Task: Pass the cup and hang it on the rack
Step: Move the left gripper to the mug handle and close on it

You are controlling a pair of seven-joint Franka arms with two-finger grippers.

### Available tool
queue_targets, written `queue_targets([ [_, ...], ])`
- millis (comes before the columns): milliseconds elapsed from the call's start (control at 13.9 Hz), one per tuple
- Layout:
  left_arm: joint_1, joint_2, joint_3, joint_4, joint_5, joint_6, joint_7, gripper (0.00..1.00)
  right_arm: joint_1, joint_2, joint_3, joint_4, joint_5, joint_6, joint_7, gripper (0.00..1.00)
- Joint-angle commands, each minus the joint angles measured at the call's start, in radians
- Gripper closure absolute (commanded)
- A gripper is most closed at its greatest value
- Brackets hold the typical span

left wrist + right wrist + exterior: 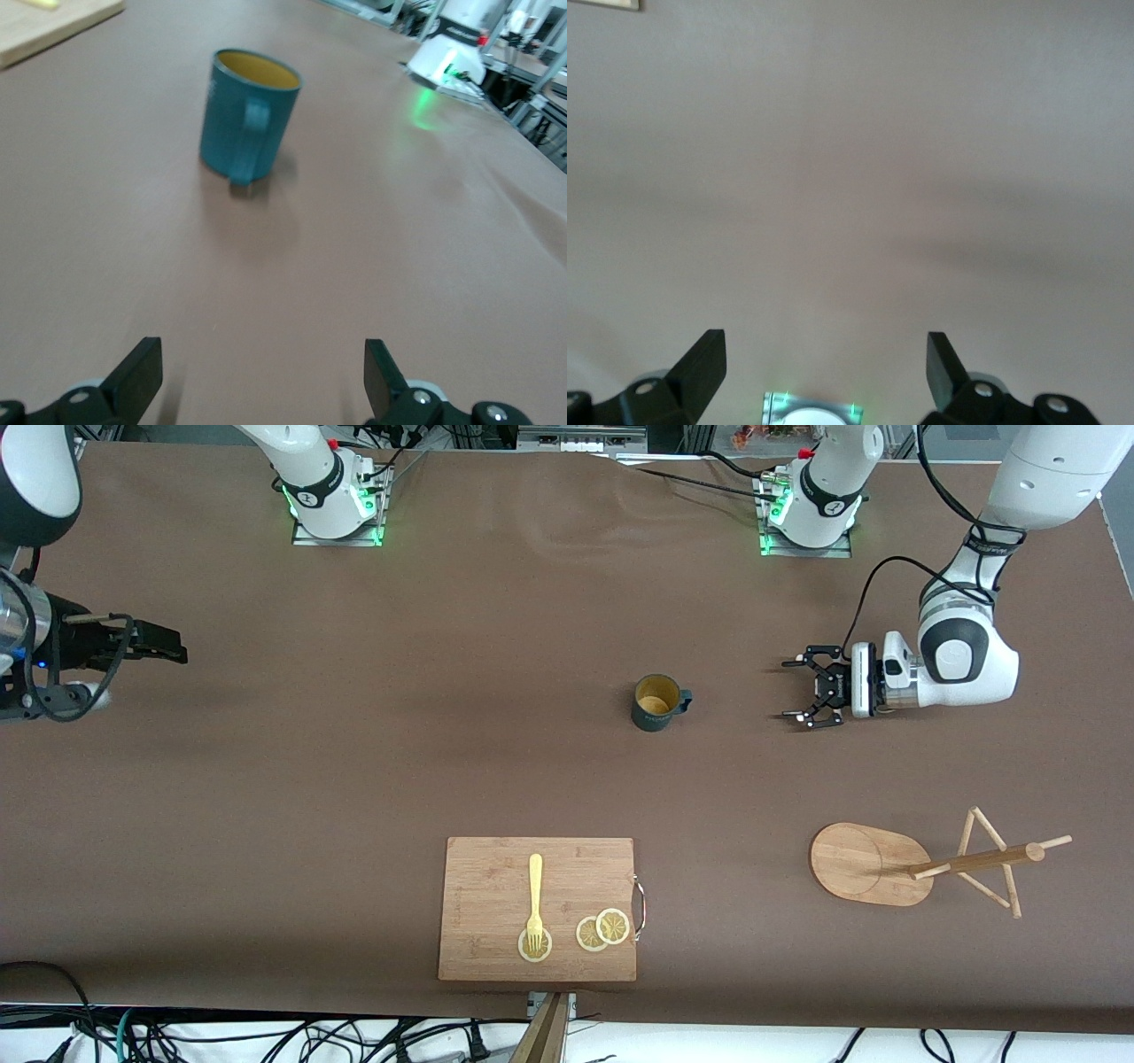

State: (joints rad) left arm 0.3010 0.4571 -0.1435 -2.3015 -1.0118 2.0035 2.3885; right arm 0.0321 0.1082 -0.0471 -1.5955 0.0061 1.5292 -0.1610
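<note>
Front view: the cup (657,702) stands upright on the brown table (354,779), handle turned toward the left arm's end. The left gripper (795,688) hangs low beside it, well apart, fingers spread and empty. The rack (921,861) stands upright on its base, nearer the camera, toward the left arm's end. A cutting board (496,948) carries a fork (535,903) and lemon slices (603,929). The right gripper (168,646) waits at the right arm's end, jaws apart.

Left wrist view: the cup's handle faces the open fingers (142,372); a board corner shows.

Right wrist view: bare table and a white arm's base between spread fingers (704,363).
</note>
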Motion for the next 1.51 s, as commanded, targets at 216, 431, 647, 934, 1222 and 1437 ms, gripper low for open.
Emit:
queue_targets([
  [216, 0.012, 0.120, -0.105, 0.020, -0.194, -0.018, 0.236, 0.00, -0.058, -0.151, 0.059, -0.172, -0.038, 0.077, 0.000, 0.00],
  [431, 0.012, 0.121, -0.163, 0.022, -0.266, -0.020, 0.255, 0.00, -0.055, -0.147, 0.059, -0.153, -0.100, 0.139, 0.001, 0.00],
  [647, -0.016, 0.129, -0.199, 0.024, -0.361, -0.011, 0.258, 0.00, -0.054, -0.159, 0.056, -0.124, -0.107, 0.154, 0.003, 0.00],
  [934, -0.040, 0.155, -0.225, 0.045, -0.424, 0.038, 0.297, 0.00, -0.055, -0.153, 0.041, -0.126, -0.097, 0.132, 0.008, 0.00],
  [1222, -0.065, 0.186, -0.226, 0.053, -0.478, 0.081, 0.360, 0.00, -0.050, -0.147, 0.050, -0.127, -0.089, 0.131, 0.009, 0.00],
  [1437, -0.074, 0.186, -0.257, 0.062, -0.493, 0.116, 0.362, 0.00, -0.050, -0.157, 0.079, -0.123, -0.084, 0.066, 0.006, 0.00],
])
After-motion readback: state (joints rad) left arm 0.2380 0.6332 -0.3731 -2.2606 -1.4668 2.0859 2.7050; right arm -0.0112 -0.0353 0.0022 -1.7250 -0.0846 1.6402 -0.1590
